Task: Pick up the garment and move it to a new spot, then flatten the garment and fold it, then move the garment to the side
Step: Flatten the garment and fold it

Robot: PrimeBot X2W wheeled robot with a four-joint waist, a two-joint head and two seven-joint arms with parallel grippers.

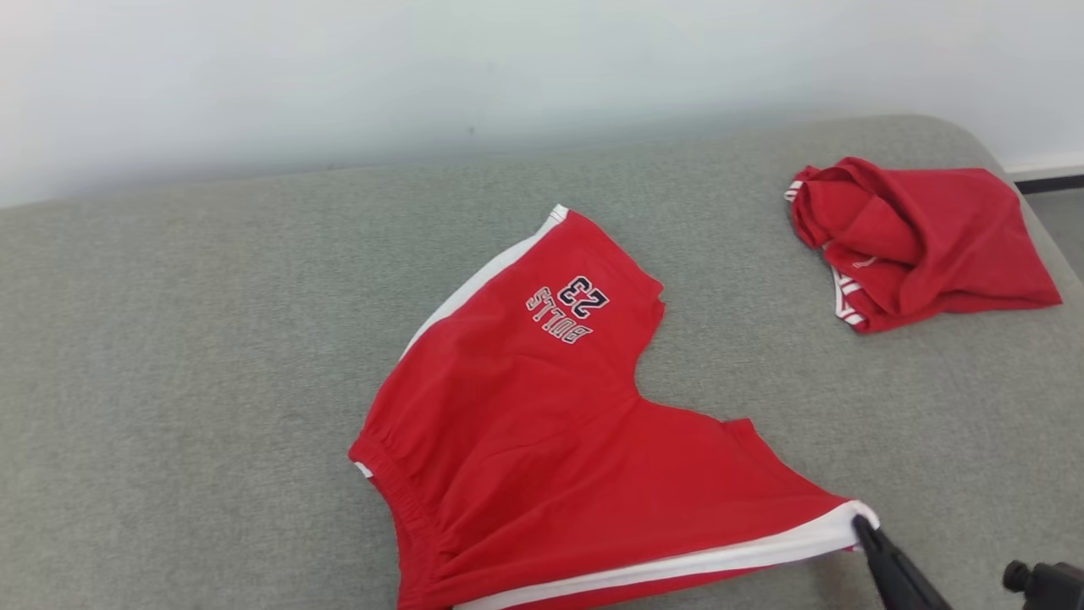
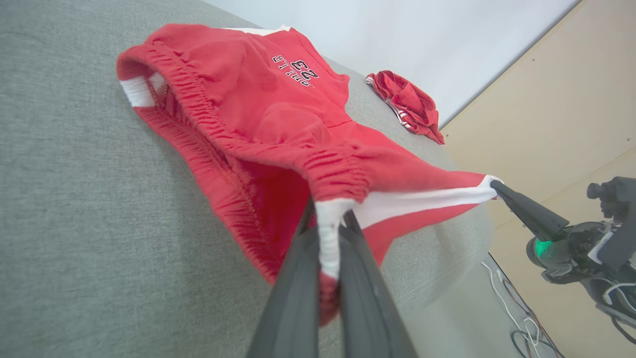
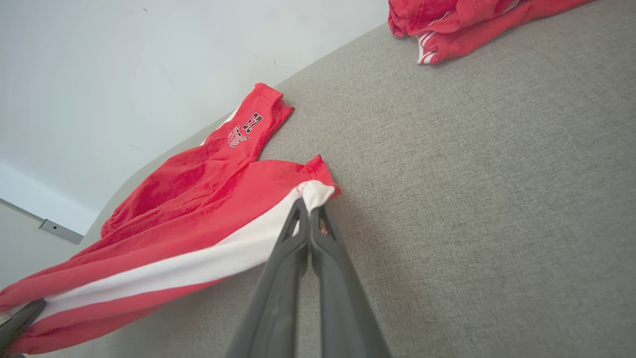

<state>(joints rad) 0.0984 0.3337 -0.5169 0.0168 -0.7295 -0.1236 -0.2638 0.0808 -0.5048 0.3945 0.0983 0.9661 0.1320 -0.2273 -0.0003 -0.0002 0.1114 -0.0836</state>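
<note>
Both clamped on the shorts (image 1: 525,407), your left gripper (image 2: 329,219) and right gripper (image 3: 309,205) must stretch the stripe (image 3: 198,263) between them evenly.

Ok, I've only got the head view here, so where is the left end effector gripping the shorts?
Observer: The left end effector is shut on the elastic waistband of the shorts, right where the white side stripe meets it.
Operator: And is the right one actually pinching fabric, or just touching it?
Observer: Pinching. Its wrist view shows the right end effector shut on the white corner of the leg hem.
</note>
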